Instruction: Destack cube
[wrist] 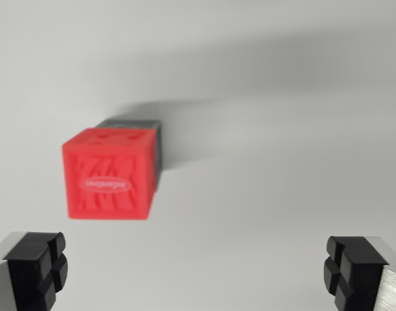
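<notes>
Two cubes are sitting stacked: a red cube (109, 173) on top of a grey cube (140, 127), barely showing behind it. Nothing is being lifted yet. The gripper (196, 271) is hanging wide open, empty, nearer the camera than the red cube. Plain white surface (282, 162) is spreading around it; shadow falling beyond.

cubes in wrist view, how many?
2. Red cube left of centre, stacked over a grey cube that only peeks out behind it. More could be hidden underneath.
</notes>
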`<act>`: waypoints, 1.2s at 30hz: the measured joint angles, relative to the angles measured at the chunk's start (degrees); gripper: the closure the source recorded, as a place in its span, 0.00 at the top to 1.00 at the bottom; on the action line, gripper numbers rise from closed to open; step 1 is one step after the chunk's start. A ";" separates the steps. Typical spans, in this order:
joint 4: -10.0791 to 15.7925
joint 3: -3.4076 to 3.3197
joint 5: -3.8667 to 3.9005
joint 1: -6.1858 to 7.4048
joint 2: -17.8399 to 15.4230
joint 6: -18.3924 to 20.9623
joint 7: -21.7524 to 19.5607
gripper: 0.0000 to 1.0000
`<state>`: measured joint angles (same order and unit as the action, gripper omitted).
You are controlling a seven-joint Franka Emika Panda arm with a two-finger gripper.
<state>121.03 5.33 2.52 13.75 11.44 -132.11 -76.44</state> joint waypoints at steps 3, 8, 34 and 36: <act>-0.01 0.40 0.00 0.83 0.77 -0.76 -1.43 1.00; -0.18 0.92 0.00 2.17 2.04 -1.81 -3.61 1.00; -0.40 0.84 1.17 5.25 11.95 -11.51 -8.27 1.00; -0.39 0.75 1.35 5.33 13.00 -12.54 -8.41 1.00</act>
<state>120.64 6.07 3.87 19.08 24.44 -144.65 -84.84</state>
